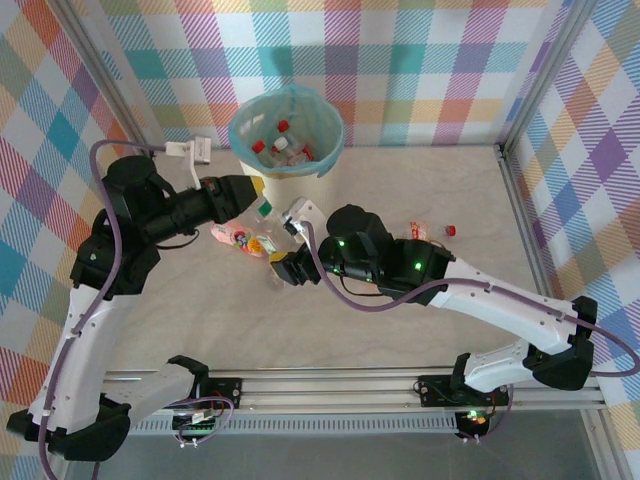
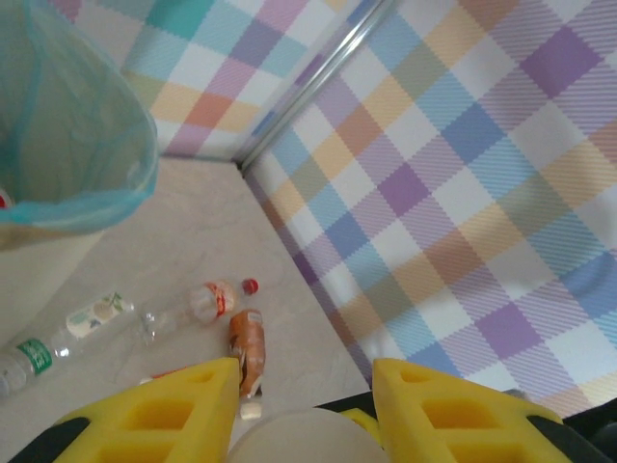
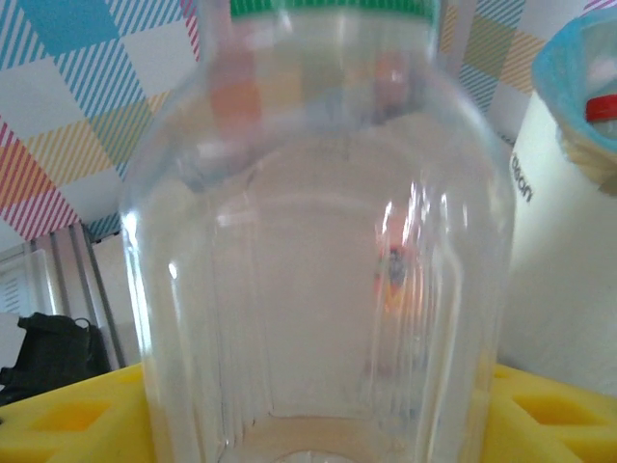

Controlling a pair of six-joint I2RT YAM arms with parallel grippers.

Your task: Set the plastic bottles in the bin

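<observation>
Right wrist view shows the right tool [image 3: 308, 429] at the bottom edge. Its yellow fingers [image 3: 67, 420] are opening on either side of a clear green-capped bottle [image 3: 318, 251], so it is letting go of that bottle. The bottle stands upright between the fingers, with its cap at the top of the picture. Just beyond it on the right rises the cream wall of the bin [image 3: 569, 280]. A teal bag [image 3: 569, 58] is folded over the rim, and a red cap [image 3: 603, 106] shows inside.

Left wrist view shows the left tool [image 2: 304, 367] with its fingers spread apart. A pale round shape [image 2: 299, 439] sits in the gap at their roots, and I cannot tell whether they grip it. Ahead of them on the tabletop [image 2: 193, 222] three bottles lie on their sides: an orange-labelled bottle [image 2: 248, 347], a red-capped bottle [image 2: 193, 301] and a green-labelled bottle [image 2: 39, 355]. The bin's bagged rim hangs in the upper left corner.

Top external view sets the left tool [image 1: 248, 187] just beside the near wall of the bin [image 1: 290, 172]. The bin stands at the far middle of the tabletop and has several bottles inside [image 1: 283, 128]. The right tool [image 1: 283, 245] is close by, beside a cluster of loose bottles [image 1: 235, 238] near the bin's foot. Two small bottles [image 1: 418, 230] lie close together to the right.
</observation>
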